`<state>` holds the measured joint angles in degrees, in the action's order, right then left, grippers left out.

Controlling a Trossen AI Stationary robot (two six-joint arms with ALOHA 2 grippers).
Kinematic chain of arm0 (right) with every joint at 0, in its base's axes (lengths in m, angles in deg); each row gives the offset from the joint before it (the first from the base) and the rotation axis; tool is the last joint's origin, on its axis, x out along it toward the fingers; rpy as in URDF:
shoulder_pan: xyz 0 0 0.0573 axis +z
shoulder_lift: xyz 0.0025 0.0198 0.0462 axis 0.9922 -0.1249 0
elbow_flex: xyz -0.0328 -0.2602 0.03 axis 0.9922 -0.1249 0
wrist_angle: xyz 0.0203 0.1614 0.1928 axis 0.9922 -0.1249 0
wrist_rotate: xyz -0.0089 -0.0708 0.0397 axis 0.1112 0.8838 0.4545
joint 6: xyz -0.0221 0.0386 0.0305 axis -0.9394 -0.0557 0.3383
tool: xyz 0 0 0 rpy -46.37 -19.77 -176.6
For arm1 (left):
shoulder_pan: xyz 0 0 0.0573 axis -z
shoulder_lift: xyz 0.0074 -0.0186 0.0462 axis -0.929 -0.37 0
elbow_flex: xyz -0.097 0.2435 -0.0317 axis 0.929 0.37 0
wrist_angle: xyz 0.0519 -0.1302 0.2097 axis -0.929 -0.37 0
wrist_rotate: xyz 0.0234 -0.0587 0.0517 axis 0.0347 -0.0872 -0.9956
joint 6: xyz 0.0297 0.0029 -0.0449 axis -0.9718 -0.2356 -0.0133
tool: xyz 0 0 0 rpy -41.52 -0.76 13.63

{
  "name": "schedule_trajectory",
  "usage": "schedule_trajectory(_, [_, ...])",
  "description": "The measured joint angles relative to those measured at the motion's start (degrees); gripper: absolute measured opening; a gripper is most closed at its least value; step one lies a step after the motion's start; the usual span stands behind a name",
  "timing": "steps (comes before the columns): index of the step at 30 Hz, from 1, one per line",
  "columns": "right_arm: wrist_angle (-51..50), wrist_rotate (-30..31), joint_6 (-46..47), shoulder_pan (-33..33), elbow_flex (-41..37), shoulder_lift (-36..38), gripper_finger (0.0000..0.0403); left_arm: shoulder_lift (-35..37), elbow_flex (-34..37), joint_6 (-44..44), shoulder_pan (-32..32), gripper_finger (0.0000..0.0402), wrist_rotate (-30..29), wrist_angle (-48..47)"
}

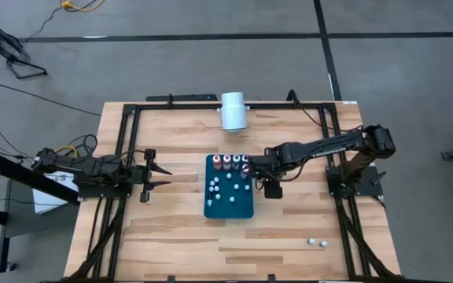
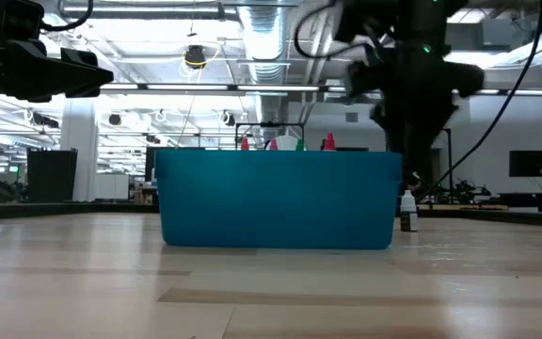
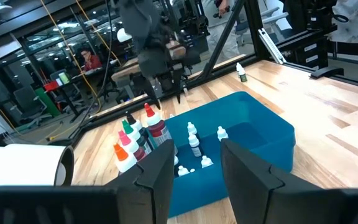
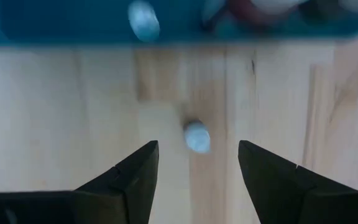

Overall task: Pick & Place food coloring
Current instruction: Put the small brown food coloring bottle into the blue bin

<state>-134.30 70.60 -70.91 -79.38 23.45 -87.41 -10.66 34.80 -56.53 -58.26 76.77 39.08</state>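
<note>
Bottle (image 4: 197, 136) of food coloring stands upright on the table (image 1: 171, 236) beside the teal tray (image 1: 230, 208), cap up, directly below the right gripper (image 4: 197, 163), whose fingers are spread, grasping nothing.

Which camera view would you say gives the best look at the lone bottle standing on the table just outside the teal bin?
The right wrist view: the lone bottle sits centred between that gripper's open fingers, seen cap-on. The low view shows it upright beside the teal bin; the left wrist view shows it far off; the high view hides it under the arm.
</note>
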Motion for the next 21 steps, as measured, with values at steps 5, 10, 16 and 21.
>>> schedule_trajectory(5, [0.3,2.0,-1.5,-0.2,-1.6,0.0,0.0212,0.0,0.0,0.0,0.0,0.0123,0.0,0.0])
schedule_trajectory(10, [0.3,2.0,-1.6,-0.2,-1.7,0.0,0.0212,0.0,0.0,0.0,0.0,0.0123,0.0,0.0])
schedule_trajectory(16, [0.3,2.4,-1.3,-0.2,-1.7,-0.1,0.0212,0.0,0.0,0.0,0.0,0.0123,0.0,0.0])
schedule_trajectory(21, [0.6,3.4,0.4,-0.1,-1.9,-0.1,0.0212,0.0,0.0,0.0,0.0,0.0123,0.0,0.0])
